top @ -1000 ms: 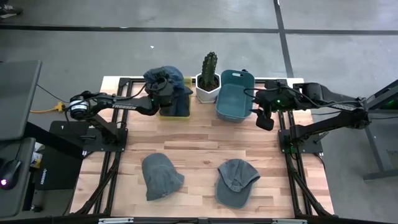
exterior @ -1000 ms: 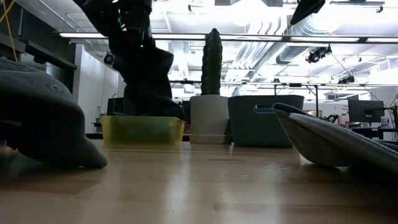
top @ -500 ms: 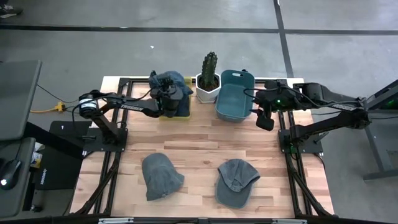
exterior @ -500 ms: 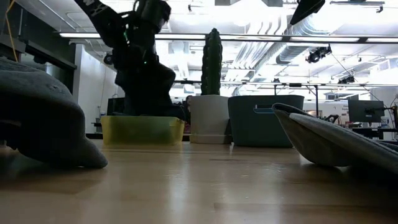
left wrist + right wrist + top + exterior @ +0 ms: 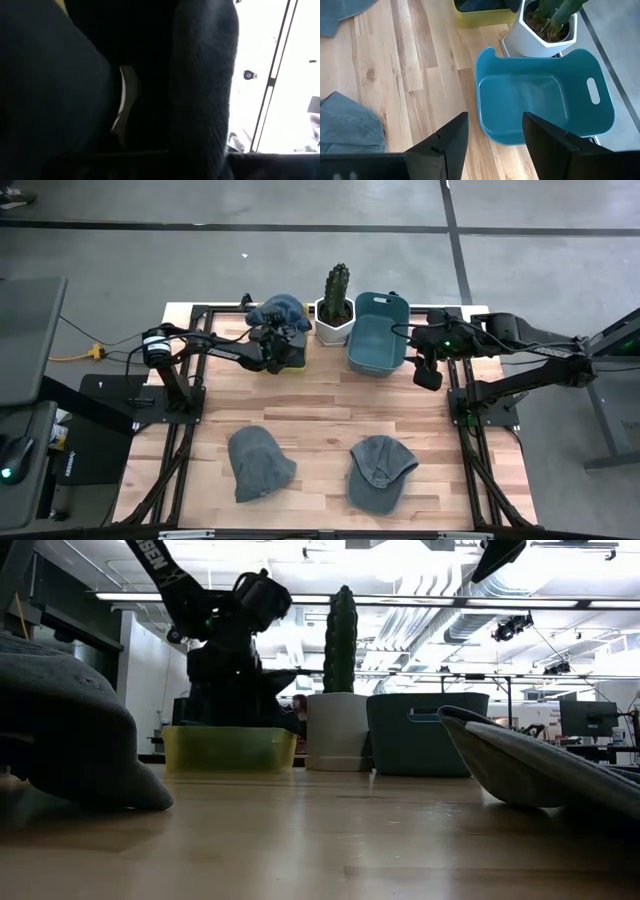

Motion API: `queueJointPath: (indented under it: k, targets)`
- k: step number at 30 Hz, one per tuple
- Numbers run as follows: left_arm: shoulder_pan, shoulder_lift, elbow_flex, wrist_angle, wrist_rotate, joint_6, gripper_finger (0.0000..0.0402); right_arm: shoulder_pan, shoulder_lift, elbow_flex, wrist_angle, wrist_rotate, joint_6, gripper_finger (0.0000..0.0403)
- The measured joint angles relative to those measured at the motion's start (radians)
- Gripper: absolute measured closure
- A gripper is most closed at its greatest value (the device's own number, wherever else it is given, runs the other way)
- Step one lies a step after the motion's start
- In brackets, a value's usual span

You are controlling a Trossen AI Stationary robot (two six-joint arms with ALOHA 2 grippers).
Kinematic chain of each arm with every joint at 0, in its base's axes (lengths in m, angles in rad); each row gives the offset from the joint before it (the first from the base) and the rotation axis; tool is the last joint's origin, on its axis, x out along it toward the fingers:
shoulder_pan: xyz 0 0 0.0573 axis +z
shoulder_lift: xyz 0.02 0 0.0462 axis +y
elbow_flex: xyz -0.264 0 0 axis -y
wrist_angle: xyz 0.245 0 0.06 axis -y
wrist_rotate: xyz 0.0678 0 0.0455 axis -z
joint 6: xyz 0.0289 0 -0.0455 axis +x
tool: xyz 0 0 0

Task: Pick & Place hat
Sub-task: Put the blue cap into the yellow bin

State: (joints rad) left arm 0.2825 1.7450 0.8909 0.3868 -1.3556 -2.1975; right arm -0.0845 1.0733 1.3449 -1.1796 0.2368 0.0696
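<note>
A blue denim hat (image 5: 281, 311) sits bunched in the yellow bin (image 5: 297, 366) at the table's far side. My left gripper (image 5: 274, 343) reaches to it from the left and is shut on it. In the low view the hat (image 5: 228, 690) shows as a dark mass reaching down into the yellow bin (image 5: 228, 750). In the left wrist view dark cloth (image 5: 200, 75) fills most of the picture. Two more hats lie flat on the near part of the table: a grey-blue one (image 5: 258, 463) and a cap (image 5: 380, 471). My right gripper (image 5: 492, 135) hangs open above the table next to the teal bin (image 5: 600, 107). My left gripper is shut on the denim hat, coming at it about level from the table's left. The bunched cloth (image 5: 200, 75) covers the fingers, so which part of the hat they hold cannot be told. The hat's lower part sits inside the yellow bin.
A potted cactus (image 5: 336, 305) in a white pot stands between the yellow bin and the teal bin (image 5: 377, 335). The teal bin holds nothing. Bare wood lies in the middle of the table (image 5: 330, 405).
My left gripper has gone down toward the yellow bin with the denim hat and has rolled a little at the wrist. The hat, held higher before, now sits lower, with its bottom still in the bin.
</note>
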Motion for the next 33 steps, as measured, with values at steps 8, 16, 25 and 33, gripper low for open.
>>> queueJointPath:
  k: [8,16,25,33]
  targets:
    - [-0.001,-0.001,0.0,0.015,-0.011,0.018,0.0402,0.0,0.0,0.0,-0.007,0.0,0.004,0.0222]
    - [-0.001,-0.001,0.0,0.033,0.056,0.052,0.0399,0.0,0.0,0.0,-0.007,0.0,0.005,0.0221]
    - [-0.017,-0.001,0.0,0.033,0.009,0.076,0.0335,0.0,0.0,0.0,-0.007,0.0,0.005,0.0222]
    - [-0.029,-0.001,0.0,0.095,0.016,0.072,0.0266,0.0,0.0,0.0,-0.007,0.0,0.003,0.0221]
